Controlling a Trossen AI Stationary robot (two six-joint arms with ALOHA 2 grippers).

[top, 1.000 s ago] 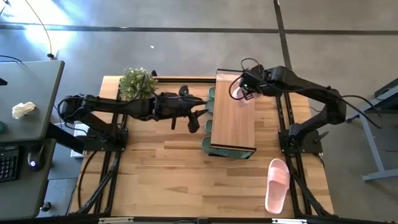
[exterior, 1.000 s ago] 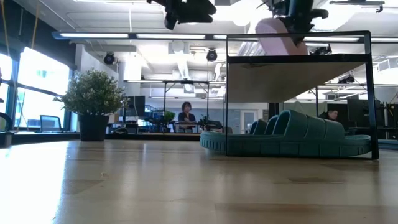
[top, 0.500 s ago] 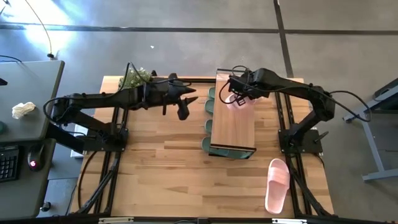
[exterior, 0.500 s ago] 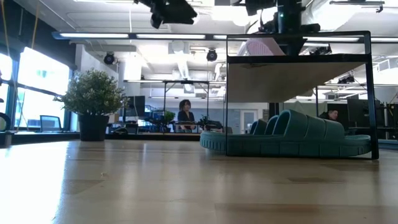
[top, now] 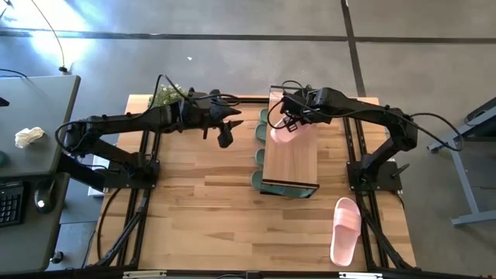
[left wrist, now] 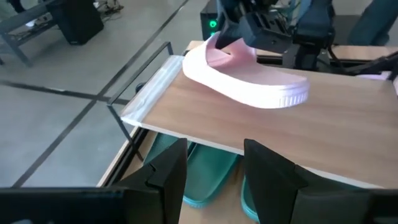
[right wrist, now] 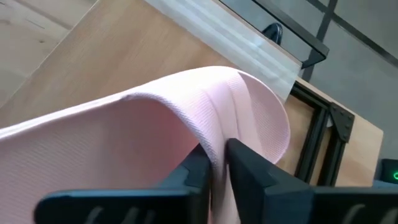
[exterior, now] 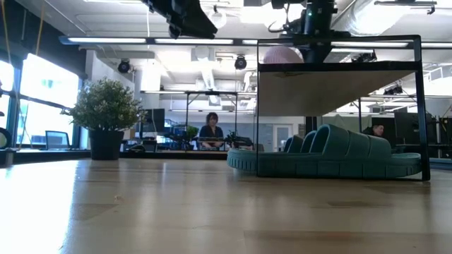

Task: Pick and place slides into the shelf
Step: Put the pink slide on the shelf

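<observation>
The slides are soft, rubbery things, and the pale pink slide (left wrist: 245, 78) now lying on the top of the shelf (top: 291, 159) shows it well: in the right wrist view its wide ridged strap (right wrist: 205, 118) arches up and bends where the right gripper (right wrist: 214, 163) pinches its edge between two narrowly set fingers, so the grasp looks still on, though whether it has begun to let go I cannot tell. From the left wrist view the sole lies flat along the plank at the far end of the shelf, heel toward the near side, with the right gripper at its strap end. A slide like this seems light and flexible rather than stiff; taken by the strap it will likely droop and swing, and the ribbed rubber should give a good, non-slippery hold with no risk of breaking. The strap's raised arch looks the natural place to take hold, since the flat sole offers little to pinch. The green slides (exterior: 332, 154) sit in a row under the shelf, on the table. The second pink slide (top: 345, 229) lies apart near the table's front right corner. The left gripper (top: 225, 138) hovers just left of the shelf, fingers parted and empty.
</observation>
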